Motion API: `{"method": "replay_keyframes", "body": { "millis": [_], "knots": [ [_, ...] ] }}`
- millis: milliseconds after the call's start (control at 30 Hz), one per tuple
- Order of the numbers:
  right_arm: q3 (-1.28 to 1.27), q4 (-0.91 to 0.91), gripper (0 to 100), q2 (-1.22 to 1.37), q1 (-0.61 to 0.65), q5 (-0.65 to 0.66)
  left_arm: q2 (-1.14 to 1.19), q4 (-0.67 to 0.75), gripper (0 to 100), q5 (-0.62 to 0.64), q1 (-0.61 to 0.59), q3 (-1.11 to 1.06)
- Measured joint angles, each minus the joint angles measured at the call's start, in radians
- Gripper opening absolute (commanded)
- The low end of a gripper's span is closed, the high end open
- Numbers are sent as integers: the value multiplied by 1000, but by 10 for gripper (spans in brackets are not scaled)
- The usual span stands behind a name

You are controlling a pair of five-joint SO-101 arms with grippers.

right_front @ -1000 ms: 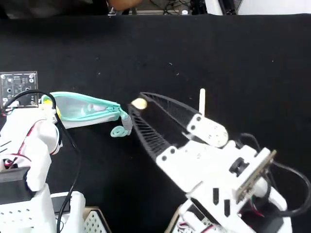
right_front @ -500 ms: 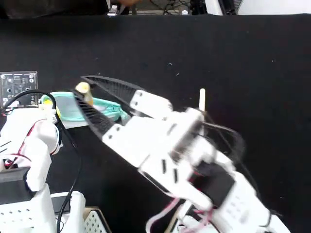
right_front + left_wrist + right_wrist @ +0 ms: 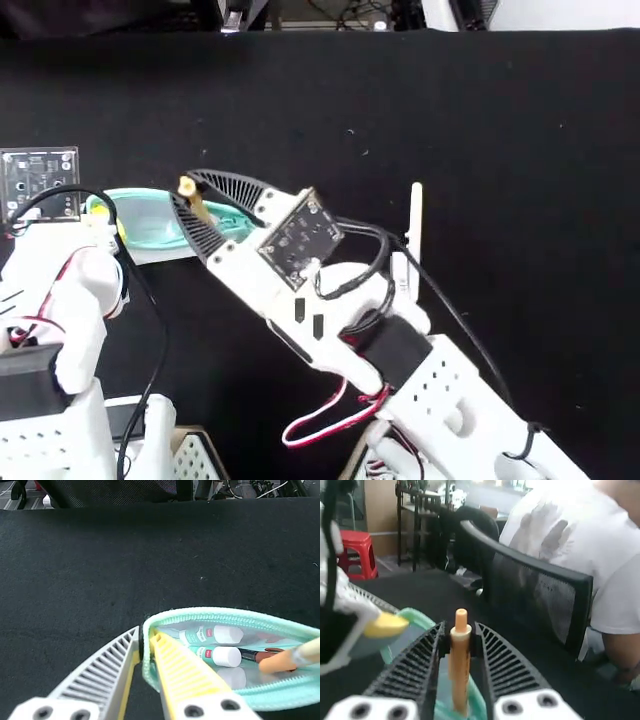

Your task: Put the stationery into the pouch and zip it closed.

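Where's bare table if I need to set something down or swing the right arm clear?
Free: the black table beyond the pouch toward the far edge, and the stretch right of the white stick. Crowded: the pouch mouth, where the left gripper pinches the rim and the right gripper holds the pen over it.

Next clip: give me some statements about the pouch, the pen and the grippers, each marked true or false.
1. The right gripper holds an orange pen above the pouch. True.
2. The pouch is zipped shut. False: it is open, and the left gripper clamps its rim.
3. The pouch is empty. False: two white-capped tubes lie inside.
4. A white stick lies on the table, apart from the pouch. True.
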State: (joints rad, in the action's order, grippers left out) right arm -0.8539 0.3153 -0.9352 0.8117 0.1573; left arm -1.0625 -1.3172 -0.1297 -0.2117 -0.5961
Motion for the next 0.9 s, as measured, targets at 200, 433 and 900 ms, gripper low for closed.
{"method": "replay_keyframes", "body": {
  "millis": [200,433,900],
  "knots": [
    [-55,5,204,0,0,0,0,0,30,0,0,-2],
    [34,198,199,2,0,0,0,0,30,0,0,-2],
    [250,430,198,-204,-95,2,0,0,30,-2,0,-2]
  ]
}}
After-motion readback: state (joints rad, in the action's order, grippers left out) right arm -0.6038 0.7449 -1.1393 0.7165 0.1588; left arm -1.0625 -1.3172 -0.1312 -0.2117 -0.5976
